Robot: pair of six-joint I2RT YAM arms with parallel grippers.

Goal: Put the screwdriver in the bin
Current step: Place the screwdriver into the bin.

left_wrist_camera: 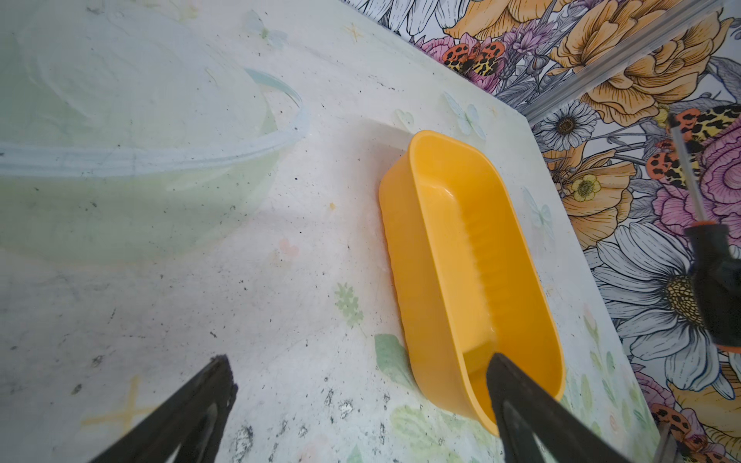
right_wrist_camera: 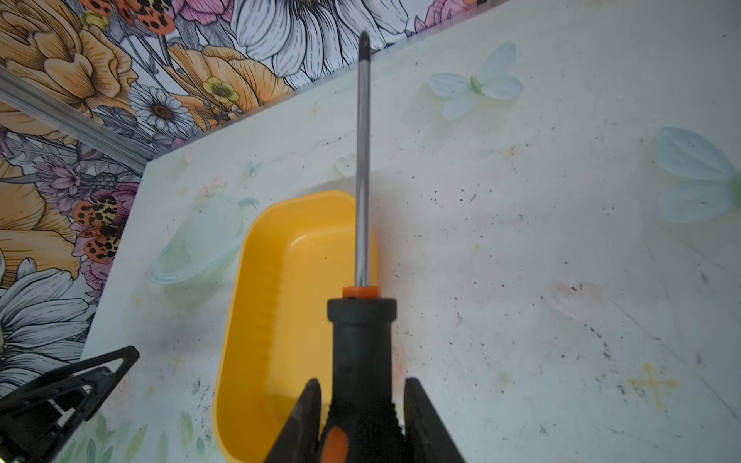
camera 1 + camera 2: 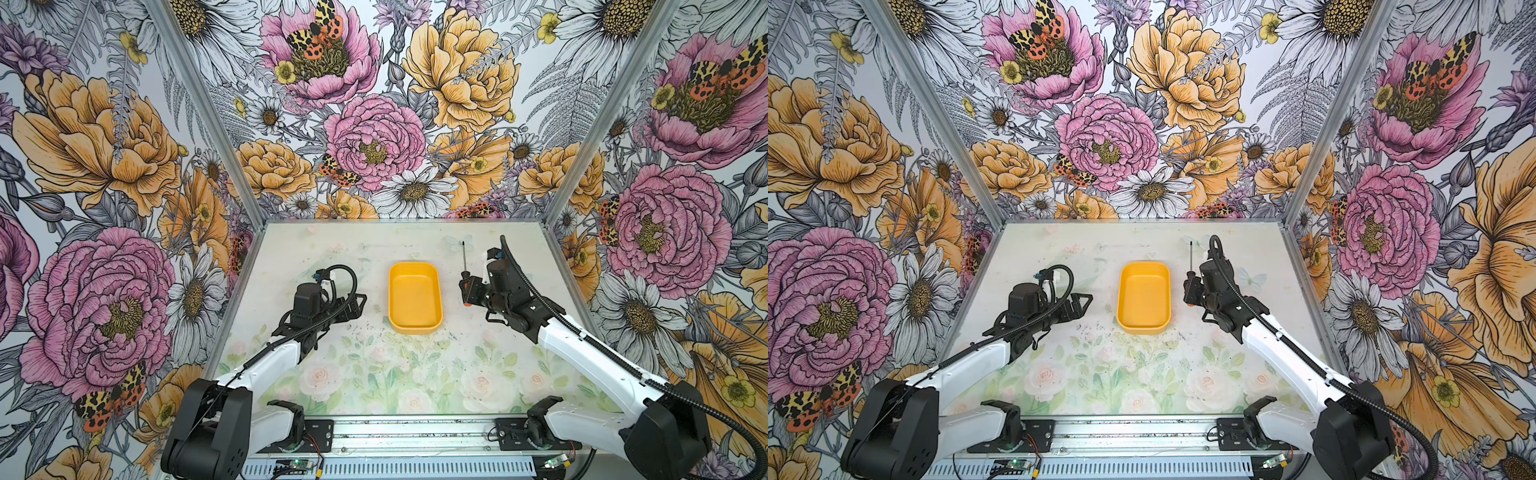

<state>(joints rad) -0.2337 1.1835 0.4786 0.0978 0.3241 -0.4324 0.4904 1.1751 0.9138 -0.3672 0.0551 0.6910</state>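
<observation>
The yellow-orange bin (image 3: 414, 297) (image 3: 1144, 297) lies empty mid-table, its long side running front to back. My right gripper (image 3: 467, 289) (image 2: 363, 385) hovers just right of the bin, shut on the black-and-orange handle of the screwdriver (image 3: 464, 259) (image 3: 1191, 259) (image 2: 363, 200). The thin shaft points toward the back wall and lies over the bin's (image 2: 276, 312) right edge in the right wrist view. Left of the bin (image 1: 473, 256), my left gripper (image 3: 359, 301) (image 3: 1086, 300) (image 1: 359, 360) is open with nothing in it. The screwdriver (image 1: 717, 272) also shows at the edge of the left wrist view.
Flowered walls (image 3: 374, 124) close in the table on the left, back and right. A faint pale bowl shape (image 1: 140, 160) (image 2: 200, 240) lies on the floral table surface behind the left gripper. A metal rail (image 3: 415, 436) with the arm bases runs along the front edge.
</observation>
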